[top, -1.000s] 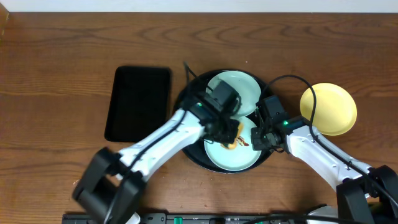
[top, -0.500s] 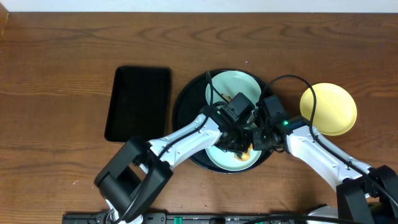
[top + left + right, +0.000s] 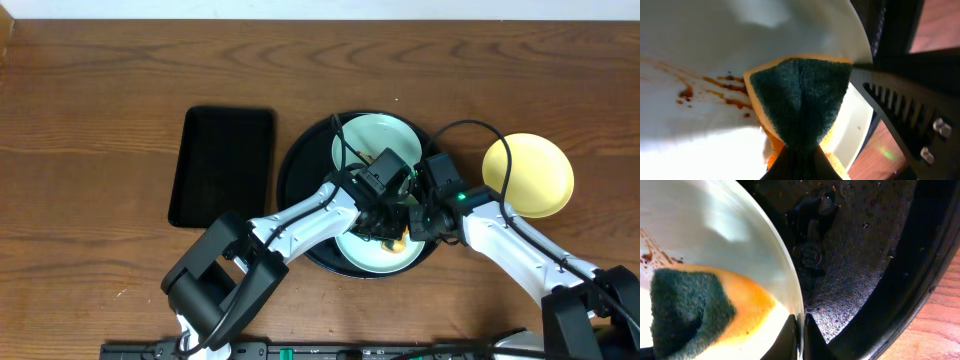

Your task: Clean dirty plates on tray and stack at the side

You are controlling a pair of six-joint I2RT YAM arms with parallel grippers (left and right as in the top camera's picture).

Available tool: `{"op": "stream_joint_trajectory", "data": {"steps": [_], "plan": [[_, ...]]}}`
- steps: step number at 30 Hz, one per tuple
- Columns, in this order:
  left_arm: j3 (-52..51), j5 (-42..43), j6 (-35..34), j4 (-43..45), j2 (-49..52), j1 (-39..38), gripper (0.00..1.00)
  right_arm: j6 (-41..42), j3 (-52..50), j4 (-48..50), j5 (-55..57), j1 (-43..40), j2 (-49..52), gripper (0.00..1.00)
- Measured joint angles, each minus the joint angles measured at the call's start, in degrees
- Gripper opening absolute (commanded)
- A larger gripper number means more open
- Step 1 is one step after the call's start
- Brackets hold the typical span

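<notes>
A pale blue-green plate [image 3: 358,252] lies in the near part of the big round black tray [image 3: 300,175], in the middle of the table [image 3: 90,120]. It has thin brown smears [image 3: 705,85] on it. A sponge [image 3: 800,95] sits on this plate, close to the rim on the right side. The sponge is orange, with a dark green scratchy side facing the left wrist camera. The left gripper [image 3: 797,162] is squeezed tight on the sponge and presses it against the plate, just beside the smears. The right gripper [image 3: 801,335] is pinched on the thin rim of the same plate, one finger on each side of the rim. The two grippers are very near each other over the right side of the plate. A second blue-green plate [image 3: 375,140] lies in the far part of the tray. A yellow plate [image 3: 528,175] sits on the table to the right of the tray. A smaller black tray with four sides [image 3: 222,167] lies on the table to the left.
</notes>
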Motion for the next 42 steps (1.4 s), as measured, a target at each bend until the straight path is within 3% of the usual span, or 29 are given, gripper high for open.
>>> {"op": "stream_joint_trajectory", "data": {"steps": [16, 25, 29, 37, 42], "plan": [[0.0, -7.2, -4.3, 0.6, 1.3, 0.1, 0.07, 0.0, 0.0, -0.9, 0.0, 0.0, 0.0, 0.01], [0.5, -11.4, -7.0, -2.2, 1.3, 4.5, 0.07, 0.0, 0.2, -1.4, -0.3, 0.0, 0.0, 0.01], [0.5, -7.0, -7.3, -1.7, 1.3, 5.9, 0.07, 0.0, 0.2, -1.4, -0.3, 0.0, 0.0, 0.01], [0.3, 12.2, -2.0, 0.4, 1.9, 4.5, 0.07, 0.0, 0.2, -1.4, -0.3, 0.0, 0.0, 0.01], [0.3, 16.9, -1.8, 0.7, 1.9, 4.1, 0.07, 0.0, 0.2, -1.4, -0.3, 0.0, 0.0, 0.01]]}}
